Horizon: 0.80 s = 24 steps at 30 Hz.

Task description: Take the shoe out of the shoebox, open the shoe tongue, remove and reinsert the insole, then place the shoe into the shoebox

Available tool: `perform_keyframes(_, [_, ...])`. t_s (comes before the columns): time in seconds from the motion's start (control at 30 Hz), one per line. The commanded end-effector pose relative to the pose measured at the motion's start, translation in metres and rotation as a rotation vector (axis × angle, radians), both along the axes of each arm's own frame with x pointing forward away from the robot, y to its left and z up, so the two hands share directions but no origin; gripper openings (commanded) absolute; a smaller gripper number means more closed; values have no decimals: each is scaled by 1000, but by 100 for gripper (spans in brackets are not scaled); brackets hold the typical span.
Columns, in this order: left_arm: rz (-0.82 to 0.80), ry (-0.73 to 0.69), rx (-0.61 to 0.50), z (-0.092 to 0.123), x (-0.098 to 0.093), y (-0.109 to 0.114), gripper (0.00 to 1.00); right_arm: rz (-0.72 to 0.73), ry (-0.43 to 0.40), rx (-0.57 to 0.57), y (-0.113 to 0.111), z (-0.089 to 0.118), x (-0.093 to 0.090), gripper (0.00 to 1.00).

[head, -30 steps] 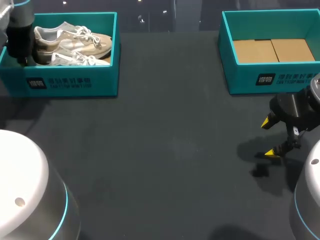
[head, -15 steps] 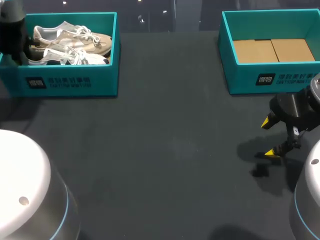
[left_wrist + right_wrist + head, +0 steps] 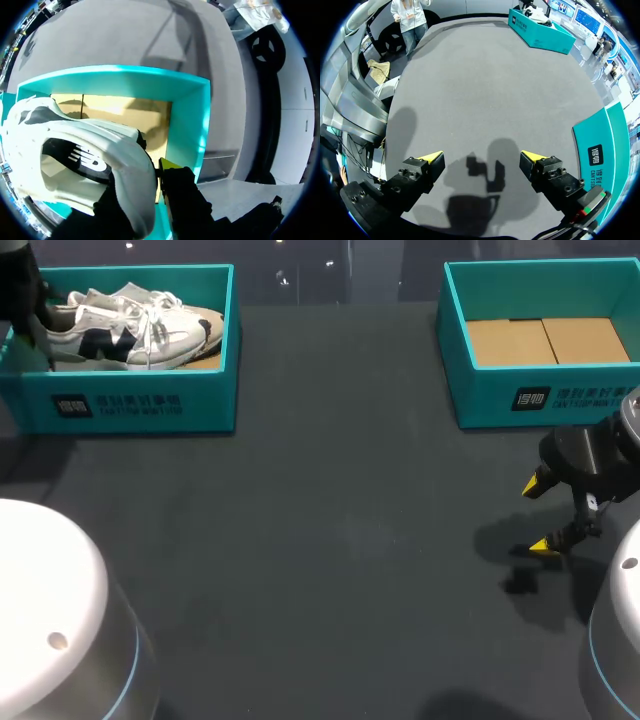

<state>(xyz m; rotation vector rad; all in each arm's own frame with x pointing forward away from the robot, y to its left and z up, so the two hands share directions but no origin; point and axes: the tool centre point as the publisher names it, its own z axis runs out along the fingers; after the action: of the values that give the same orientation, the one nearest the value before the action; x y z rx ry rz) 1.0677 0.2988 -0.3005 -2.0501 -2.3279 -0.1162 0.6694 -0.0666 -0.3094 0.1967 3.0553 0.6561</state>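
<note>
My left gripper (image 3: 146,179) clamps the heel of one white sneaker with a dark side logo (image 3: 130,332), which is being lifted off the floor of the left teal cardboard shoebox (image 3: 140,405). My right gripper (image 3: 482,160) has its fingers wide apart over the dark grey table (image 3: 330,540), near the right teal cardboard shoebox (image 3: 520,400), so I count two boxes.

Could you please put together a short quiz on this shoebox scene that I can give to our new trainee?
1. True or false: a shoe lies in the right shoebox.
2. What is between the fingers of the right pincer? A) an insole B) nothing C) a lace
3. In one word: by which end does the left pincer hold the white shoe?
Key: 1 false, that box is empty. 2 B, it stands open with nothing in it. 3 the heel.
</note>
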Motion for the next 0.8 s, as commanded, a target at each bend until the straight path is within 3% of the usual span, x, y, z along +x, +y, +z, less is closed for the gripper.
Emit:
perform_keyframes(0.03, [12,-4,5,14,2,-1,0,-1,-2,-1,0,0,-2,100])
perform_keyframes(0.4, [47,-29,-2,66,4,4,0,-1,-2,-1,0,0,-2,100])
perform_keyframes(0.8, [73,-71,76,137,-26,-2,0,-1,-2,-1,0,0,-2,100])
